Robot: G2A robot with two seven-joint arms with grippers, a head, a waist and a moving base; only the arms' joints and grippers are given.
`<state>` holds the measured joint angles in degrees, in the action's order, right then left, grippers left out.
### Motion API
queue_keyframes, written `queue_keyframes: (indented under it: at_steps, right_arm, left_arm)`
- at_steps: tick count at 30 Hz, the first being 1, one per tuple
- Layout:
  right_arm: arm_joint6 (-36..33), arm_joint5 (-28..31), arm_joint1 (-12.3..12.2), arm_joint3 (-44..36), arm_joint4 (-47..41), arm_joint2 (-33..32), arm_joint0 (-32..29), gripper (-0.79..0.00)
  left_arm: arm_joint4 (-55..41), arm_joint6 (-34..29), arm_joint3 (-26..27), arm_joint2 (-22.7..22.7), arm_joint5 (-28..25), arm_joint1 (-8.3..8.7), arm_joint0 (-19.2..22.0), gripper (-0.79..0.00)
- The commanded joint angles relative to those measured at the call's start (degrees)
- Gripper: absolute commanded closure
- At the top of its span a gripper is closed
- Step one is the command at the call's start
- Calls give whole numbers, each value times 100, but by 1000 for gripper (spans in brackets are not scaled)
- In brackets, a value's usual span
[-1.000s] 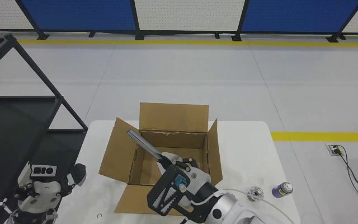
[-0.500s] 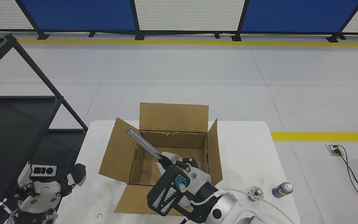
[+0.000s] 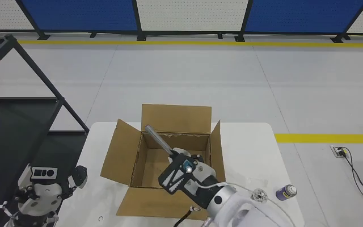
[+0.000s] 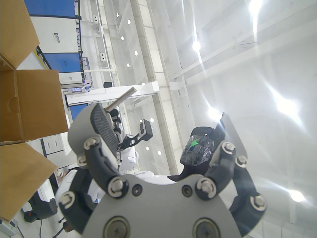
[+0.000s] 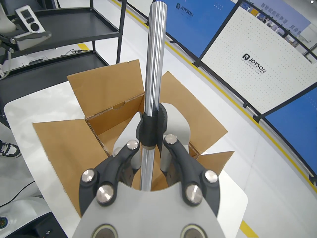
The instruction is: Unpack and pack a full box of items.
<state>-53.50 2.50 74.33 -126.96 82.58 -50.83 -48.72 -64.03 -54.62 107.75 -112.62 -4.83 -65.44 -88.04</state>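
An open cardboard box (image 3: 176, 118) stands on the white table (image 3: 249, 147) with its flaps spread out. My right gripper (image 3: 174, 153) hangs over the box's inside, shut on a shiny metal rod (image 3: 159, 139). The rod (image 5: 156, 50) sticks far out past the right gripper (image 5: 153, 118), and its lower end passes back between the finger bases. The box (image 5: 116, 90) lies below it. My left gripper (image 4: 161, 115) points up at the ceiling, open, with nothing between its fingers. My dark head shows behind one of its fingers (image 4: 198, 147). The box flaps (image 4: 32, 105) and the rod (image 4: 121, 99) show beyond it.
A small round spool (image 3: 259, 196) lies on the table near its right edge, with a dark blue can (image 3: 286, 192) just to the right of it. A small ring (image 3: 100, 218) lies at the table's front left. A black shelf rack (image 3: 34, 125) stands left of the table.
The right gripper has moved toward the back right over the box with the rod. The rod now stands steeper, its tip shifted right. The box has not moved.
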Motion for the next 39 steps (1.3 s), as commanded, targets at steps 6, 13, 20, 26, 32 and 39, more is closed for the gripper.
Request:
queue_keyframes:
  at_steps: [6, 13, 20, 26, 32, 39]
  right_arm:
    - [-25, -358, 188, 1345, 216, 391, 418, 0]
    - [57, -679, 321, 1733, 175, 596, 599, 0]
    - [57, -679, 321, 1733, 175, 596, 599, 0]
    - [247, -547, 360, 2113, -71, 541, 608, 0]
    - [323, -329, 605, 3478, -543, 767, 1348, 0]
    - [700, 349, 926, 5013, -905, 1243, 2077, 0]
  left_arm:
    - [0, 0, 0, 0, 0, 0, 0, -785]
    - [0, 0, 0, 0, 0, 0, 0, -785]
    - [0, 0, 0, 0, 0, 0, 0, -785]
    - [-46, 276, 2, 0, 138, -2, 39, -785]
    - [-289, 475, -126, -137, 159, -13, 37, -785]
    - [-530, 546, -166, -250, 188, -22, 32, -785]
